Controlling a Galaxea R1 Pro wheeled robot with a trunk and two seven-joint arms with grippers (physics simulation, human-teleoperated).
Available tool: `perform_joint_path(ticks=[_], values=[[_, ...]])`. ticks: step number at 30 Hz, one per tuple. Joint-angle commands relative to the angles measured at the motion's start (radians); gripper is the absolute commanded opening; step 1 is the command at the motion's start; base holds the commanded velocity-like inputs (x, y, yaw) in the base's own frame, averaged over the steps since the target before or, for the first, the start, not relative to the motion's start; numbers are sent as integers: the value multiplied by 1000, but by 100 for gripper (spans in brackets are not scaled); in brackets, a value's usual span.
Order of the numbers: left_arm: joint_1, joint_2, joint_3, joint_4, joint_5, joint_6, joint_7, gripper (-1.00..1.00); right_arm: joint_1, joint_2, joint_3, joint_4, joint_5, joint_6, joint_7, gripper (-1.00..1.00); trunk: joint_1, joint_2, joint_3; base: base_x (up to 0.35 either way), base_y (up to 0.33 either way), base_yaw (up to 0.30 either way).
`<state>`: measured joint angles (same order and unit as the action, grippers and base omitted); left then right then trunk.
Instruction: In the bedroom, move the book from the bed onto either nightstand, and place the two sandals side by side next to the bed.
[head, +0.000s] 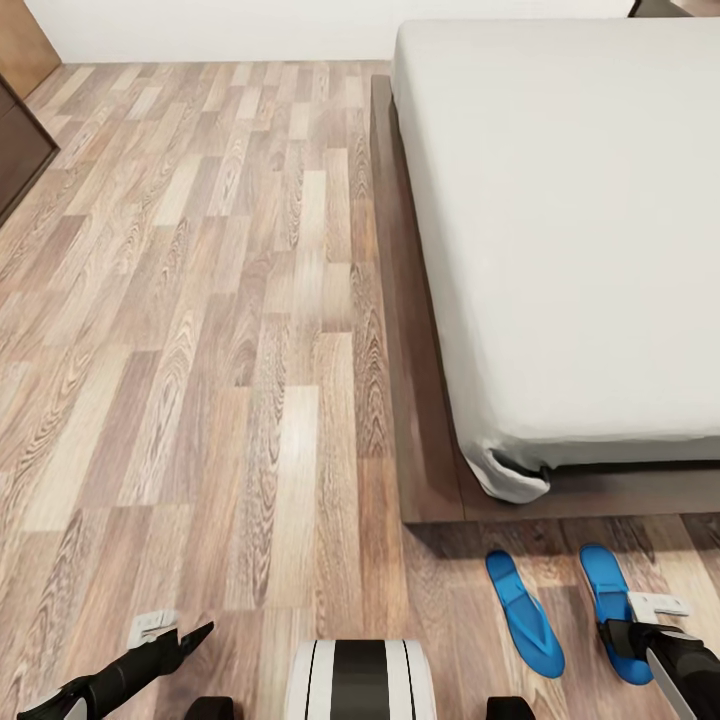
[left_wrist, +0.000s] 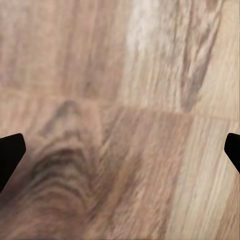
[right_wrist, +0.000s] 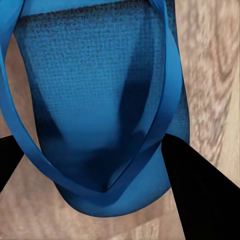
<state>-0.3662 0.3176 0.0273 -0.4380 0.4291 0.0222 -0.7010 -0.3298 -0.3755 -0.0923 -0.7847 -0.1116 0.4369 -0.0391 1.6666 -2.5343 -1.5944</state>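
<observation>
the bed (head: 570, 230) takes up the right of the head view, its pale mattress bare as far as the frame reaches; no book lies on the part that shows, and whether it already sits on a nightstand cannot be judged from here. the wood-plank floor (head: 200, 350) spreads to the left, with a dark brown cabinet (head: 20, 150) cut off at the far left edge; it may be a nightstand, but too little of it shows to tell.

just off the foot corner of the bed lie the two sandals, the left sandal (head: 525, 613) and the right sandal (head: 608, 600), near each other and roughly parallel, toes away from the bed. that half of the task looks close to done.

the right gripper (head: 650, 622) sits over the right sandal's toe end; in the right wrist view the sandal (right_wrist: 100, 110) lies between the dark jaws, which stand apart on either side of it, not clamped. probably it is being set down or nudged square.

the left gripper (head: 175, 632) hangs low over bare floor (left_wrist: 120, 120), jaws wide apart and holding nothing.
</observation>
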Motion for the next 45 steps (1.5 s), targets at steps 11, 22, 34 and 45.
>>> perform_joint_path(ticks=[11, 22, 34, 45], values=[[0, 0, 3, 1, 4, 4, -3, 100, 0, 0, 0, -1, -11, 5, -6, -100, 0, 0, -1, 8, 106, 0], [0, 0, 3, 1, 5, 4, -3, 100, 0, 0, 0, 0, -11, 5, -7, -100, 0, 0, -1, 0, 65, 0], [0, 0, 3, 1, 5, 5, -5, 100, 0, 0, 1, 0, -11, 5, -7, -100, 1, -1, -12, 0, 15, 0], [0, 0, 3, 1, 4, 5, -5, 100, 0, 0, 0, -4, -11, 4, -7, -100, 6, -3, -55, 0, 0, 0]])
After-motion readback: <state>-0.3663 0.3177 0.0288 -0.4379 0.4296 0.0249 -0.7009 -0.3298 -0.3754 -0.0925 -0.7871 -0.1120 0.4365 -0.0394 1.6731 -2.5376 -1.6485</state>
